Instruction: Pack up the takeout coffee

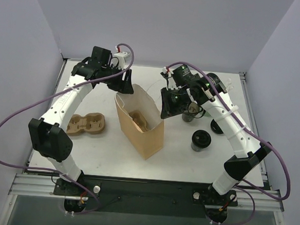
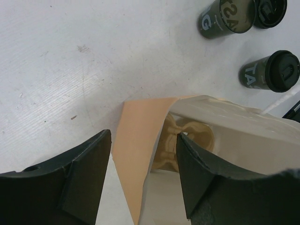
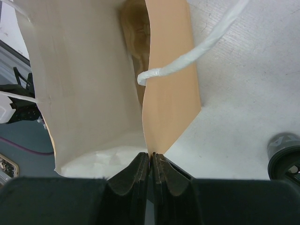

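- Bag-opening step, by my read: the paper bag (image 1: pixel 151 138) stands upright mid-counter with its mouth gaping, and both arms are up at its rim.
- Right hand (image 3: pixel 151 159): fingers pressed together, clamped on the bag's thin edge right at a corner fold. It's a narrow pinch.
- Left hand (image 2: pixel 144 154): fingers apart, straddling the opposite wall of the bag, one inside and one outside. The paper runs between them and neither pad is clearly on it.
- To do this well, the left hand should take the wall a little below the rim, not on the very lip, so the paper doesn't slip out or tear.
- Once both have hold, a gentle spread is enough. A hard pull against the right hand's pinch could rip the fold or tip the bag.
- Watch the white twisted handle (image 3: pixel 187 61), which arcs outward from the rim and could snag a cup going in.
- A pulp tray (image 1: pixel 137 119) already sits in the bottom of the bag, so the bag needs to stay square to keep that tray flat.
- The takeout coffee (image 1: pixel 201 141) isn't packed. It stands upright on the counter (image 1: pixel 177 158) to the right of the bag, well apart from it and close beside the right forearm, with neither hand on it.
- The look of it: a short, dark cylinder under a round black lid, far lower than the bag. It looks light and easy to knock over, so I'd take it around the body.
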